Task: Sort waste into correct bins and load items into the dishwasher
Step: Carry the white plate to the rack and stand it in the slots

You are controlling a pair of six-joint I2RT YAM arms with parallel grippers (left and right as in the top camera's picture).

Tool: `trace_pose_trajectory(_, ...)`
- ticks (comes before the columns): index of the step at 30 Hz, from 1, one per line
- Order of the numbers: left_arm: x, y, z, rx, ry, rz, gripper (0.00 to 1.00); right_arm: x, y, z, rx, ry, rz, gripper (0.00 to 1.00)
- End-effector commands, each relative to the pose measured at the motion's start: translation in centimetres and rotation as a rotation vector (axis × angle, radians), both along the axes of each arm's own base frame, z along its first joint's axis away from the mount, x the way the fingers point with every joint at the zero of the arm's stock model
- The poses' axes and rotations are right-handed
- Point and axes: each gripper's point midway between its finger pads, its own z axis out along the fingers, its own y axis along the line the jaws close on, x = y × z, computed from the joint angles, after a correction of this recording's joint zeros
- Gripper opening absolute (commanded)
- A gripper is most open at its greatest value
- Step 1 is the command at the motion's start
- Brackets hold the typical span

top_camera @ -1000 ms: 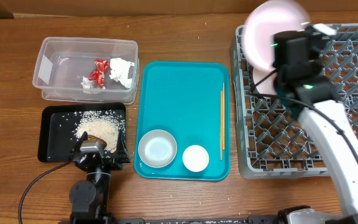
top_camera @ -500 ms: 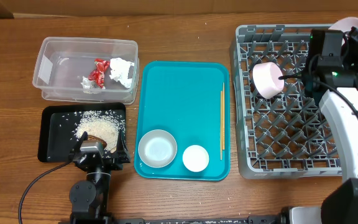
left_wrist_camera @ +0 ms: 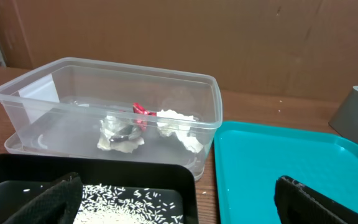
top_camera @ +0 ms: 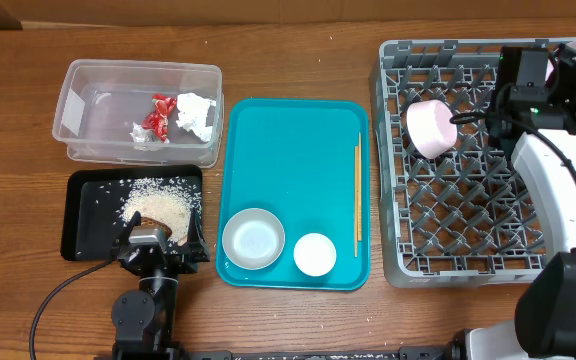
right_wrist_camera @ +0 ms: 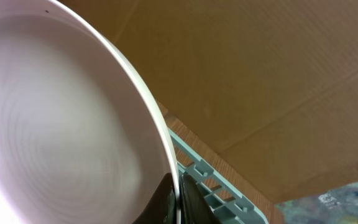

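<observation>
Pale-pink plate [right_wrist_camera: 55, 124] fills left; tool [right_wrist_camera: 176, 202] clamped on rim at bottom; grey rack [right_wrist_camera: 213, 190] edge beside; cardboard [right_wrist_camera: 260, 74] behind.

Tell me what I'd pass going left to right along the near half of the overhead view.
Black tray → greyish-white bowl → small white cup → chopsticks → dish rack.

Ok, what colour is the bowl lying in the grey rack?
Pale pink. The bowl shows best in the overhead view.
</observation>
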Motion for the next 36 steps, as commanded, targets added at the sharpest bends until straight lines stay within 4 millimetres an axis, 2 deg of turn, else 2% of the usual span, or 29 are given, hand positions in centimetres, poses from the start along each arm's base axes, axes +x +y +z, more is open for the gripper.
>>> trace_pose_trajectory(1, 0.0, 0.2, 0.1, -0.010, -0.012, 0.009, 1.00, -0.1, -0.7, 0.7, -0.086, 0.067, -0.034, 0.04)
trace_pose_trajectory(11, 0.0, 0.2, 0.1, -0.010, -0.012, 0.009, 1.00, 1.1, -0.4, -0.7, -0.092, 0.150, 0.002, 0.04)
trace_pose_trajectory(19, 0.0, 0.2, 0.1, -0.009, -0.012, 0.009, 1.00, 3.2, 3.3, -1.5, -0.059, 0.167, 0.138, 0.06)
trace_pose_trajectory(21, 0.0, 0.2, 0.1, -0.009, -0.012, 0.009, 1.00, 3.5, 4.2, -1.6, -0.058, 0.170, 0.163, 0.11)
trace_pose_trajectory(23, 0.0, 0.2, 0.1, -0.010, -0.012, 0.009, 1.00, 3.9, 5.3, -2.0, -0.042, 0.183, 0.203, 0.27)
trace_pose_trajectory(26, 0.0, 0.2, 0.1, -0.010, -0.012, 0.009, 1.00, 4.3, 6.3, -2.4, -0.021, 0.175, 0.235, 0.38)
trace_pose_trajectory(28, 0.0, 0.2, 0.1, -0.010, -0.012, 0.009, 1.00, 4.2, 6.8, -2.2, -0.014, 0.154, 0.238, 0.41)
trace_pose_trajectory(30, 0.0, 0.2, 0.1, -0.010, -0.012, 0.009, 1.00, 4.1, 7.3, -1.7, -0.008, 0.120, 0.240, 0.44)
trace_pose_trajectory(34, 0.0, 0.2, 0.1, -0.010, -0.012, 0.009, 1.00, 3.6, 8.7, 0.9, -0.002, 0.033, 0.268, 0.47)
trace_pose_trajectory(36, 0.0, 0.2, 0.1, -0.010, -0.012, 0.009, 1.00, 3.0, 10.1, 2.5, 0.009, -0.021, 0.299, 0.55)
